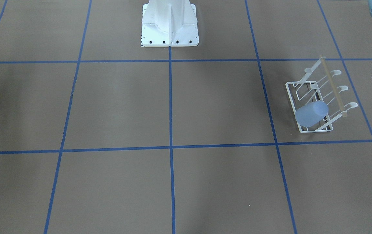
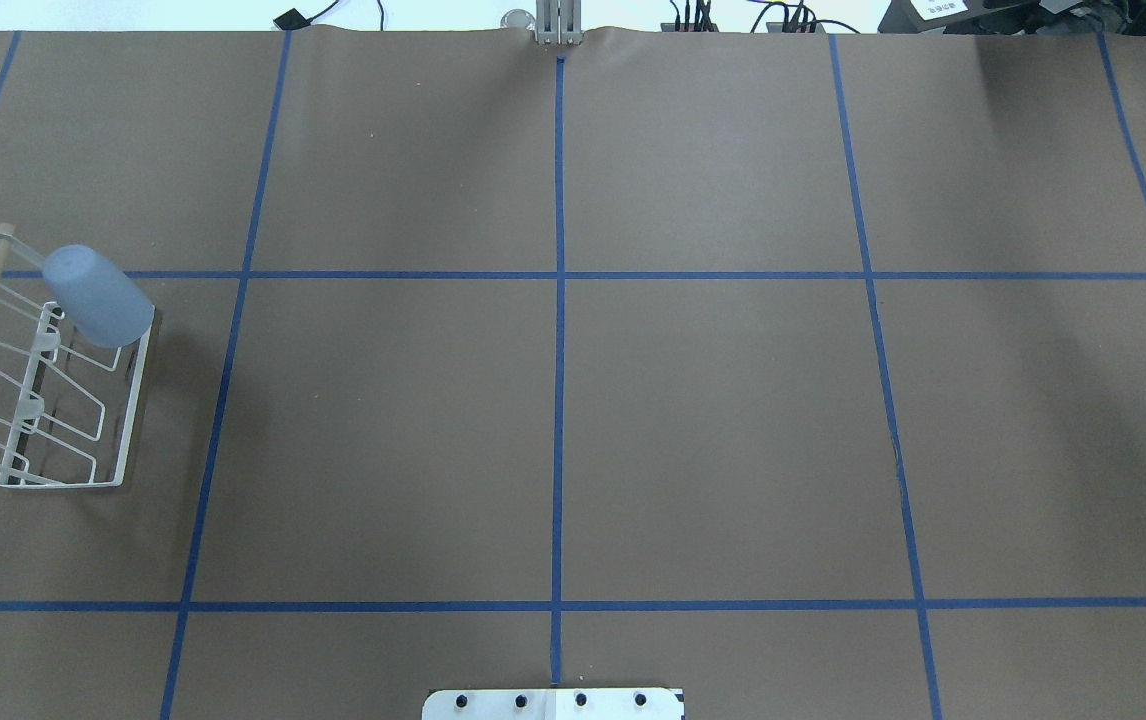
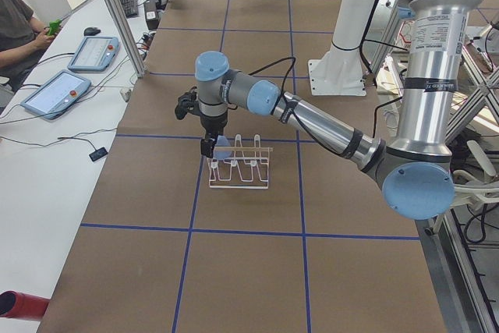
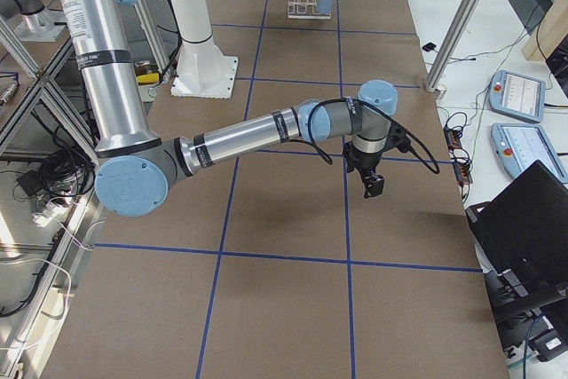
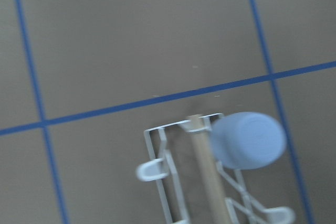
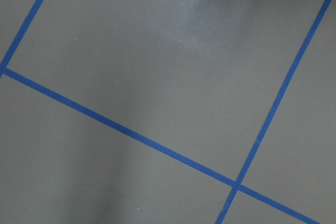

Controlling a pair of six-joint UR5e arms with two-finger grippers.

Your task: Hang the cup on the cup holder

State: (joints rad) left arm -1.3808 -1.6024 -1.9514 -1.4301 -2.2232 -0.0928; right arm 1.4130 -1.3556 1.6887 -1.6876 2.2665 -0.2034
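Note:
The pale blue cup [image 1: 312,113] sits mouth-down and tilted over a slanted wire loop at one end of the white wire cup holder [image 1: 312,87]. Both also show in the overhead view, the cup [image 2: 98,295] and the cup holder [image 2: 129,420]. The left wrist view looks down on the cup [image 5: 248,140] beside the holder's tan rod [image 5: 206,177]. My left gripper [image 3: 207,148] hangs just above that end of the rack, apart from the cup; I cannot tell if it is open. My right gripper [image 4: 373,185] hangs over bare table far away, empty, jaws open.
The white robot pedestal base [image 1: 169,29] stands at the table's middle back. Blue tape lines grid the brown table [image 2: 713,420]. An operator [image 3: 15,29] and tablets [image 3: 62,91] sit beyond the table's front long edge.

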